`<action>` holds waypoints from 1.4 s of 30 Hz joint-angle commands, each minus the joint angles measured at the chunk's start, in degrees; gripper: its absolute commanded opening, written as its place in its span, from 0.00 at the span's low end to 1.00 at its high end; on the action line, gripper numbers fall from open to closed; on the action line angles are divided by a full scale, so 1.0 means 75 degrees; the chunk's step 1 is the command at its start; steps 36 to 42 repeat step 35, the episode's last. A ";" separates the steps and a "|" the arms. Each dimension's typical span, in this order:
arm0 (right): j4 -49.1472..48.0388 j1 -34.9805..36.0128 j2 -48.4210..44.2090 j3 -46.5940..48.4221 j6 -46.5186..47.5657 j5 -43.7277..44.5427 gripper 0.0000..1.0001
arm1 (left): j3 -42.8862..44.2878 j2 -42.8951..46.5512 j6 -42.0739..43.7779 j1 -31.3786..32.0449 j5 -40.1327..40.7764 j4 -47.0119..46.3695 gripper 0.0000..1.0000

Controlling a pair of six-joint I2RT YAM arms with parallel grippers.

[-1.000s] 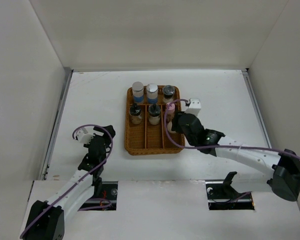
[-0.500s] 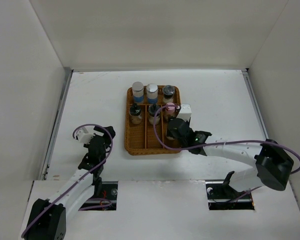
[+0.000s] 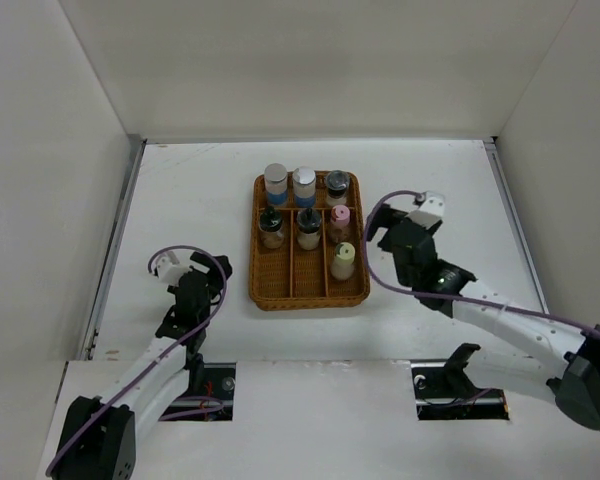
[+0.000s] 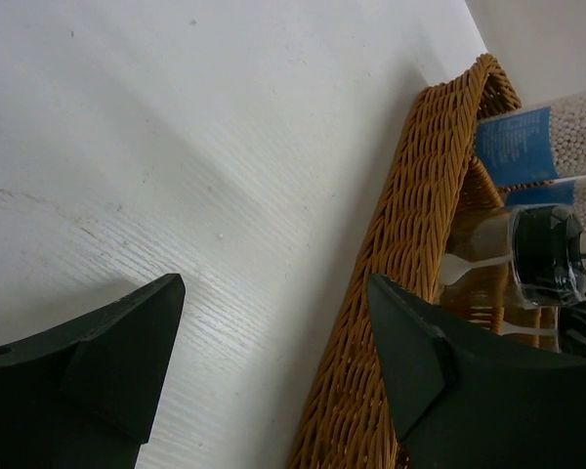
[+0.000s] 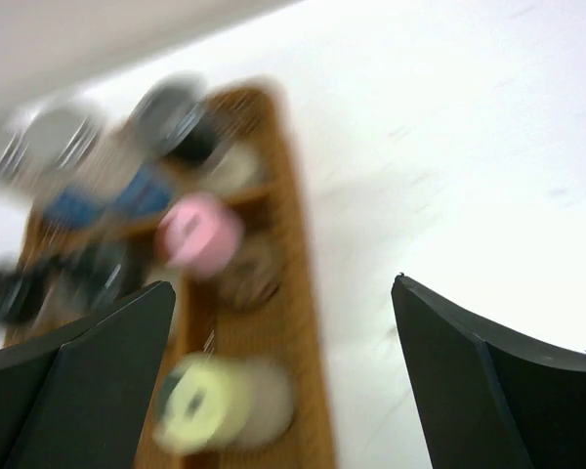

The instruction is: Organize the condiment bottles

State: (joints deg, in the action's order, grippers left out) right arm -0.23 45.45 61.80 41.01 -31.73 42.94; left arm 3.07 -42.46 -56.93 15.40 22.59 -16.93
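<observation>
Condiment bottles, 7 in all, stood inside the wicker tray at the centre of the top view. 2 silver-capped jars with blue labels and 1 dark-lidded shaker stood in the one wide compartment along the tray's upper edge. Below them, 2 dark-lidded bottles sat at the upper ends of the left and middle lanes. The right lane held the pink-capped bottle and, just below it, the cream-capped bottle; whether that one stood straight or leaned could not be told.

All 7 looked small, light and rigid, with smooth sides likely to slip, and tall enough to topple at a nudge. They were probably glass or hard plastic, so worth sparing knocks. The best hold seemed to be across the body just under the cap, coming down from above where neighbours left room. In the left wrist view, 1 blue-labelled jar showed white grains inside.

The right gripper hung just right of the tray, jaws spread wide with nothing between them; its own view was blurred. The left gripper sat to the tray's lower left, also parted and empty, over the bare table.
</observation>
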 commanded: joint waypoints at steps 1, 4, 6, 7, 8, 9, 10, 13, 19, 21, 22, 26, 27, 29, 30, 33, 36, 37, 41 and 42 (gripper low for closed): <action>-0.1174 -0.1245 -0.0201 -0.0522 0.0012 -0.0063 1.00 | 0.0340 0.0141 0.0137 -0.0067 0.0058 0.0007 0.73; -0.1749 -0.2278 0.0137 -0.0711 -0.0351 -0.0614 1.00 | 0.0422 0.0060 0.0289 0.0050 0.0093 0.0101 0.62; -0.2054 -0.2725 0.0582 -0.0641 -0.0457 -0.0942 1.00 | 0.0457 -0.0045 0.0418 0.0085 0.0140 0.0136 0.55; -0.2276 -0.2889 0.0897 -0.0536 -0.0411 -0.1106 1.00 | 0.0562 -0.0127 0.0511 0.0097 0.0152 0.0264 0.52; -0.2440 -0.2972 0.1156 -0.0442 -0.0376 -0.1201 1.00 | 0.0702 -0.0209 0.0628 0.0097 0.0152 0.0451 0.52; -0.2558 -0.3031 0.1414 -0.0337 -0.0329 -0.1248 1.00 | 0.0843 -0.0268 0.0757 0.0097 0.0152 0.0650 0.52; -0.2617 -0.3066 0.1590 -0.0255 -0.0282 -0.1260 1.00 | 0.0949 -0.0292 0.0863 0.0109 0.0117 0.0756 0.53; -0.2629 -0.3031 0.2142 -0.0055 -0.0269 -0.1248 1.00 | 0.1090 -0.0269 0.1168 0.0132 0.0059 0.0909 0.59; -0.2946 -0.2657 0.2693 -0.0171 -0.0376 -0.1167 1.00 | 0.1722 -0.0608 0.1087 0.0004 -0.0211 0.1799 0.63; -0.3051 -0.2563 0.2764 -0.0288 -0.0422 -0.1143 1.00 | 0.1945 -0.0748 0.1075 -0.0078 -0.0304 0.2068 0.64; -0.3075 -0.2574 0.2764 -0.0312 -0.0457 -0.1201 1.00 | 0.2074 -0.0784 0.1051 -0.0114 -0.0363 0.2209 0.64; -0.3192 -0.2761 0.2659 -0.0499 -0.0657 -0.1365 1.00 | 0.2391 -0.0715 0.1005 -0.0126 -0.0422 0.2561 0.64; -0.3227 -0.2785 0.2624 -0.0511 -0.0657 -0.1412 1.00 | 0.2415 -0.0668 0.0958 -0.0126 -0.0422 0.2539 0.64; -0.3239 -0.2843 0.2588 -0.0535 -0.0645 -0.1471 1.00 | 0.2554 -0.0702 0.0887 -0.0102 -0.0445 0.2550 0.64; -0.3239 -0.2844 0.2588 -0.0535 -0.0657 -0.1483 1.00 | 0.2613 -0.0737 0.0899 -0.0079 -0.0469 0.2562 0.63; -0.3239 -0.2820 0.2600 -0.0512 -0.0598 -0.1541 1.00 | 0.2614 -0.0796 0.0910 -0.0032 -0.0481 0.2445 0.63; -0.3239 -0.2809 0.2600 -0.0500 -0.0598 -0.1553 1.00 | 0.2637 -0.0866 0.0934 -0.0125 -0.0492 0.2433 0.66; -0.3239 -0.2809 0.2600 -0.0500 -0.0598 -0.1553 1.00 | 0.2637 -0.0866 0.0934 -0.0125 -0.0492 0.2433 0.66; -0.3239 -0.2809 0.2600 -0.0500 -0.0598 -0.1553 1.00 | 0.2637 -0.0866 0.0934 -0.0125 -0.0492 0.2433 0.66; -0.3239 -0.2809 0.2600 -0.0500 -0.0598 -0.1553 1.00 | 0.2637 -0.0866 0.0934 -0.0125 -0.0492 0.2433 0.66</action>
